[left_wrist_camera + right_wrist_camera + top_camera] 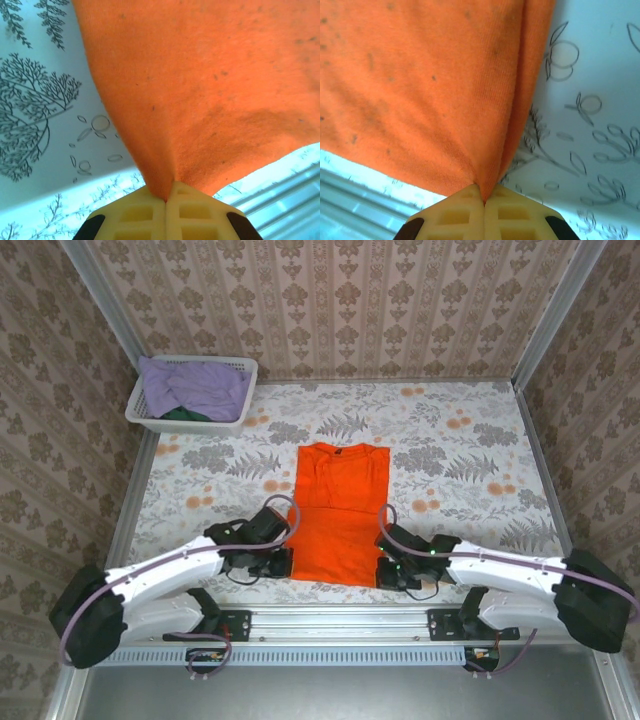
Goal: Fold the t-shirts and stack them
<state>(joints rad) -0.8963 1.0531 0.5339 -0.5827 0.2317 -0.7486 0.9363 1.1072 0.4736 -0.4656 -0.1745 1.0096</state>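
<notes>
I have the orange shirt (340, 510) lying lengthwise in the middle of the table (470, 470), collar at the far end and hem toward the arm bases. From above it reads as a long narrow rectangle (I see no sleeves sticking out at the sides).

My left gripper (283, 562) sits low at the near left corner of the shirt, and my right gripper (385, 570) at the near right corner. The two are level with each other, with the hem running between them.

On the left wrist camera the yellow fingers (135, 215) are pressed together with the orange cloth pinched in the seam between them. The fabric fans up and away from that point, and the fern-print tablecloth shows to its left. The right wrist camera gives me the mirror of that: fingers (515, 217) closed on a pinch of hem, the cloth spreading up and left, a few dark specks on it.

At the far left corner of the table stands the white basket (245, 367), holding a lavender shirt (195, 385) with a bit of dark green shirt (180, 414) below it.
</notes>
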